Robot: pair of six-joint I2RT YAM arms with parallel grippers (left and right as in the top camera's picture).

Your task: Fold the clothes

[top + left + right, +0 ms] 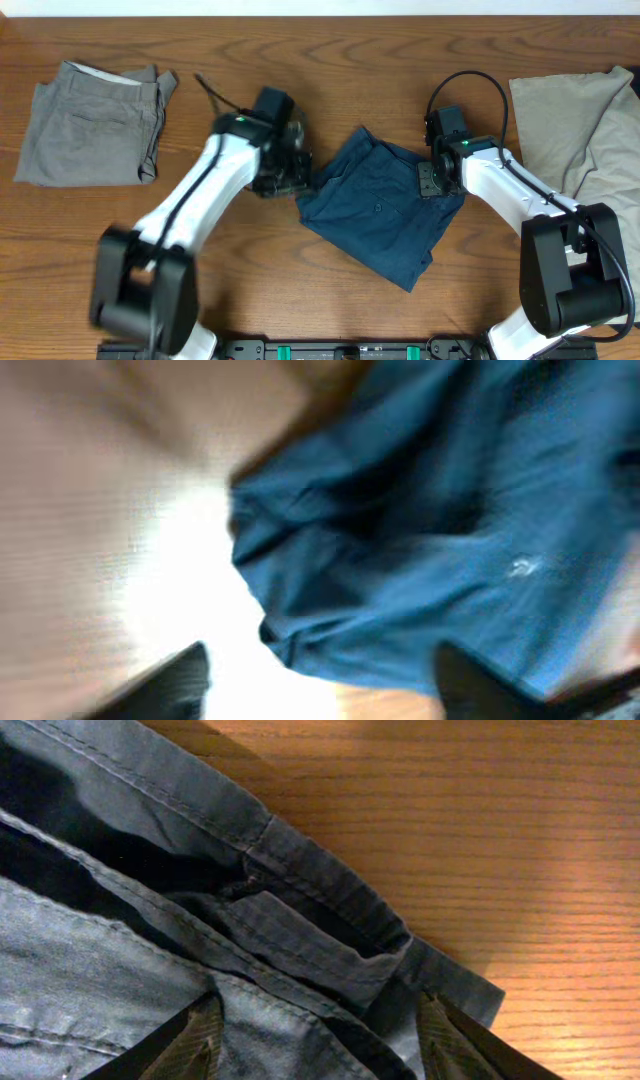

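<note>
Three lots of clothes are counted on the wooden table (330,60): one navy pair (378,210), one grey pair (90,125), and beige cloth (575,120) whose number of pieces cannot be told. The navy pair is spread crumpled between the two grippers. The left gripper (325,685) is seen with its fingers (185,675) apart. The navy pair's rumpled edge lies just ahead of and between them, with bare wood to their left; this view is blurred. The right gripper (320,1045) is likewise spread, its fingers (195,1040) set over a seamed edge of the navy pair. Bare wood is seen beyond that edge, ahead and to the right of these fingers. The grey pair and the beige cloth are kept well apart from both grippers.
</note>
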